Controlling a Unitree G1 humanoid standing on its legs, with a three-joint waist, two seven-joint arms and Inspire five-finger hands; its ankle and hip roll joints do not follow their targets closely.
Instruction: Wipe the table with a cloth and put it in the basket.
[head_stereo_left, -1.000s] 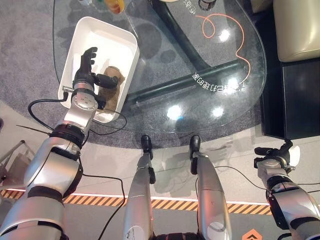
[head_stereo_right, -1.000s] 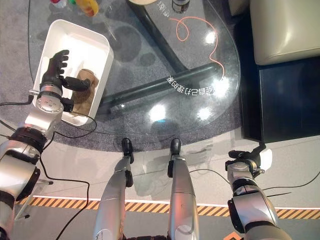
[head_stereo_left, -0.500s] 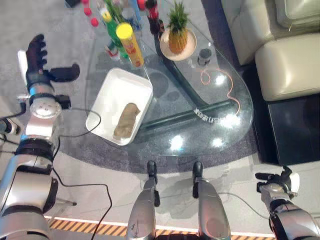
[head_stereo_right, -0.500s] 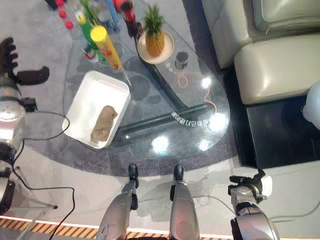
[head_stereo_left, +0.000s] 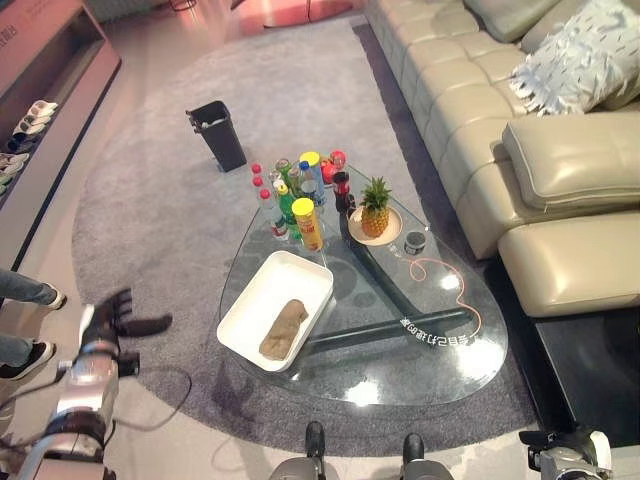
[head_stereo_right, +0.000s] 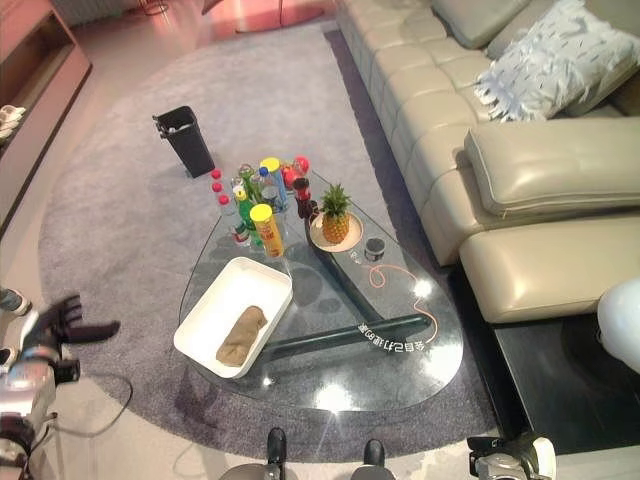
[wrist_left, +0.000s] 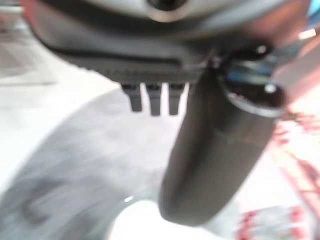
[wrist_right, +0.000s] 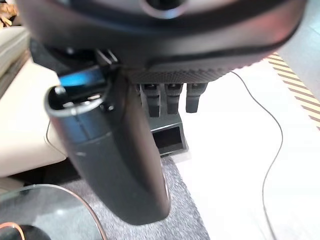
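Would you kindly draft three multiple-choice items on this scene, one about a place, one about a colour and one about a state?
1. Where is the cloth?
A. In the white basket
B. On the sofa
C. On the carpet

2. What colour is the bin on the carpet beyond the table?
A. White
B. Black
C. Yellow

3. How is the left hand?
A. Curled round the cloth
B. Pressing on the glass
C. Open, holding nothing

Answers: 1 A, the brown cloth lies inside the white basket on the glass table. 2 B, the bin standing past the bottles is black. 3 C, its fingers are spread out over the carpet, apart from the table.
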